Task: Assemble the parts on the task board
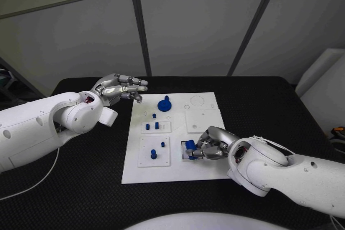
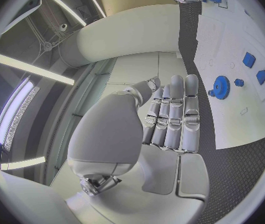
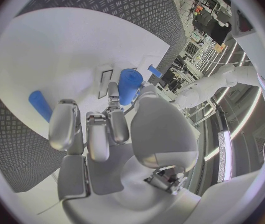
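Two arms, glossy white rounded shells, bulbous forearm housings narrowing toward wrists. Left hand (image 1: 118,88): silver metallic, segmented fingers, dark gaps between segments, small reddish detail at wrist behind it. Right hand (image 1: 210,144): same silver finish, smooth domed thumb housing, pale flat finger pads; small exposed metal fitting at the thumb's base. Thin white cables run along right forearm behind wrist; one white cable trails under left arm.

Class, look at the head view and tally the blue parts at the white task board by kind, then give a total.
Blue toothed gear: 1
Small blue pegs free on the white task board: 6
Blue cylinder held by the right hand: 1
Total: 8
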You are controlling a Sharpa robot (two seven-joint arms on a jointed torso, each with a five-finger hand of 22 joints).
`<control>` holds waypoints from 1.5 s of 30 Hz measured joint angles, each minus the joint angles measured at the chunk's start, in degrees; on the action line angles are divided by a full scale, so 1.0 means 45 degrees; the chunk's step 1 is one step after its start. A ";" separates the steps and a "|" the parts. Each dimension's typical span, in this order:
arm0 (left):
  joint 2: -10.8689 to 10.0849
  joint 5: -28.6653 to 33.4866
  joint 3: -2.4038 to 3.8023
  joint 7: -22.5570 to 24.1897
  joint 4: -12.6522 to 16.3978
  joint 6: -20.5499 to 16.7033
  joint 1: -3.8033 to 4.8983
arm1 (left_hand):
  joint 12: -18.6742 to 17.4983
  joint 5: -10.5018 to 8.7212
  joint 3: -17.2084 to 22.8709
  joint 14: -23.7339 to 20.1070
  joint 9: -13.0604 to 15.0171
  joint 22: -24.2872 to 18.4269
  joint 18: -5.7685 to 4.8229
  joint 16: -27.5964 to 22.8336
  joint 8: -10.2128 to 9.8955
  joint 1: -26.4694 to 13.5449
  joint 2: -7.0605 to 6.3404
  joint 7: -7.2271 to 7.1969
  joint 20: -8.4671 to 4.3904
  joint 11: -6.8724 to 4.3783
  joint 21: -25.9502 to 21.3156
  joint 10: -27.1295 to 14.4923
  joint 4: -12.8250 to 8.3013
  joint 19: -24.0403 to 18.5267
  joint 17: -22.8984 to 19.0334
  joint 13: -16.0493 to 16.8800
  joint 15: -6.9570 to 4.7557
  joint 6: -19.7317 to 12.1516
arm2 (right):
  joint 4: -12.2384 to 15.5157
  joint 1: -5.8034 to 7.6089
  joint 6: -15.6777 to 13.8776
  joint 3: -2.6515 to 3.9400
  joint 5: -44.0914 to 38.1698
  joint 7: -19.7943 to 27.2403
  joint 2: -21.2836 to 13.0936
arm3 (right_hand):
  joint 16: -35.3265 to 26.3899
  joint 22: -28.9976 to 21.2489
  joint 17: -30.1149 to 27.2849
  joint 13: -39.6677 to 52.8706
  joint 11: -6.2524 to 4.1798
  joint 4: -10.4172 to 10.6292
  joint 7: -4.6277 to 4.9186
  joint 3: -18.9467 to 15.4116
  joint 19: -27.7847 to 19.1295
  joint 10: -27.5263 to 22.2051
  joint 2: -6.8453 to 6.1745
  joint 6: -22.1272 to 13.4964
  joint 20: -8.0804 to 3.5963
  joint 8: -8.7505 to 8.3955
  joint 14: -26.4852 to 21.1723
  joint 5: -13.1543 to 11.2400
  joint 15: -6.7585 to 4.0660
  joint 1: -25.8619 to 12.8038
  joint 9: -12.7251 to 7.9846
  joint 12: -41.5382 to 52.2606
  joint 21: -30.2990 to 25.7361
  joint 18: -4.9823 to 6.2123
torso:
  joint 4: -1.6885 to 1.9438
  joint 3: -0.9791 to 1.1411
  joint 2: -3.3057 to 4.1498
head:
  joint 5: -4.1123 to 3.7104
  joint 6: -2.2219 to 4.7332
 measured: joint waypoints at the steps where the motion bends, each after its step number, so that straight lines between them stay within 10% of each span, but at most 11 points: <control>1: 0.0000 0.0000 0.0000 -0.0001 0.0001 0.0001 0.0000 | 0.0000 0.0000 0.0000 0.0000 0.0000 0.0000 0.0000 0.0000 0.0000 0.0000 0.0000 0.0000 0.0000 0.0000 0.0000 0.0000 0.0000 0.0000 0.0000 0.0000 0.0000 0.0000 | -0.0004 -0.0005 -0.0001 -0.0002 -0.0004 0.0004 0.0016 | 0.0000 0.0000 0.0000 0.0000 -0.0042 -0.0018 -0.0002 -0.0020 0.0000 0.0042 0.0000 0.0004 0.0000 0.0000 0.0000 -0.0074 0.0000 0.0000 0.0007 0.0000 0.0000 0.0000 | 0.0000 0.0001 0.0001 | 0.0013 -0.0001; 11: 0.0002 0.0000 0.0000 -0.0010 -0.0002 0.0026 0.0000 | 0.0000 0.0000 0.0000 0.0000 0.0000 0.0000 -0.0001 0.0000 0.0000 0.0000 0.0000 0.0000 0.0000 -0.0001 0.0000 0.0001 0.0000 0.0000 0.0001 0.0000 0.0000 0.0000 | -0.0063 -0.0038 0.0007 -0.0035 -0.0057 0.0008 0.0104 | 0.0000 -0.0042 -0.0001 -0.0001 -0.0044 -0.0012 -0.0284 -0.0161 -0.0049 0.0041 -0.0212 0.0340 -0.0049 0.0234 0.0000 -0.1972 0.0000 -0.0844 0.0392 -0.0147 -0.0058 0.0001 | -0.0015 0.0005 0.0004 | 0.0052 -0.0016; 20: 0.0006 0.0000 0.0000 -0.0030 -0.0006 0.0062 0.0000 | 0.0000 0.0000 0.0000 0.0000 0.0000 -0.0004 0.0000 0.0000 0.0000 0.0000 0.0000 0.0000 0.0000 -0.0001 0.0000 0.0001 0.0001 0.0000 0.0002 0.0000 0.0000 0.0000 | -0.0122 -0.0041 -0.0049 -0.0035 -0.0168 -0.0006 0.0127 | 0.0000 -0.0230 -0.0001 -0.0001 -0.0038 0.0038 -0.0177 0.0115 -0.0097 -0.0051 -0.1526 0.0039 -0.0096 0.0297 0.0000 -0.5120 0.0001 -0.2158 0.0668 -0.0593 -0.0198 0.0002 | -0.0020 0.0005 0.0004 | 0.0050 -0.0034; 32: 0.0001 0.0000 0.0000 -0.0078 -0.0004 0.0116 0.0000 | 0.0003 0.0000 0.0001 -0.0035 0.0000 -0.0014 0.0000 0.0000 0.0000 0.0000 0.0000 0.0000 0.0000 -0.0001 -0.0051 0.0001 0.0001 0.0000 -0.0008 0.0000 0.0035 0.0000 | -0.0045 -0.0041 -0.0267 -0.0034 -0.0316 0.0064 0.0119 | 0.0000 -0.0272 -0.0002 -0.0002 -0.0038 0.0026 -0.0219 0.0342 -0.0097 -0.0051 -0.1525 -0.0003 -0.0096 0.0347 0.0000 -0.5013 0.0002 -0.2157 0.0772 -0.0613 -0.0255 0.0003 | -0.0027 0.0001 -0.0011 | 0.0049 -0.0035; 38: -0.0012 0.0000 -0.0001 -0.0100 0.0000 0.0135 0.0000 | 0.0053 0.0000 0.0000 -0.0035 0.0000 -0.0014 0.0000 0.0000 0.0000 0.0000 0.0000 0.0000 0.0000 -0.0048 -0.0051 -0.0045 0.0001 0.0000 -0.0008 0.0000 0.0035 0.0001 | 0.0043 -0.0042 -0.0367 -0.0034 -0.0381 0.0247 -0.0005 | 0.0000 -0.0166 -0.0002 -0.0002 -0.0038 -0.0607 -0.0262 0.1072 -0.0097 -0.0050 -0.0880 -0.0046 -0.0096 0.0444 0.0000 -0.4096 0.0002 0.0461 0.0973 -0.0613 -0.0256 0.0003 | -0.0027 0.0005 -0.0015 | 0.0038 -0.0021; 45: -0.0012 0.0000 -0.0002 -0.0123 0.0008 0.0150 0.0000 | 0.0053 0.0000 0.0001 -0.0035 0.0000 -0.0014 0.0000 0.0000 0.0000 0.0000 0.0000 0.0000 0.0000 0.0003 -0.0051 -0.0095 0.0001 0.0000 -0.0011 0.0000 0.0035 0.0000 | -0.0012 -0.0045 -0.0448 -0.0035 -0.0518 0.0338 -0.0024 | 0.0000 -0.0098 -0.0003 -0.0002 -0.0087 -0.0764 -0.0263 0.1150 -0.0097 -0.0001 -0.0563 -0.0046 -0.0096 0.0495 0.0000 -0.4144 0.0002 0.1020 0.1055 -0.0541 -0.0256 0.0004 | -0.0026 0.0005 -0.0015 | 0.0028 -0.0020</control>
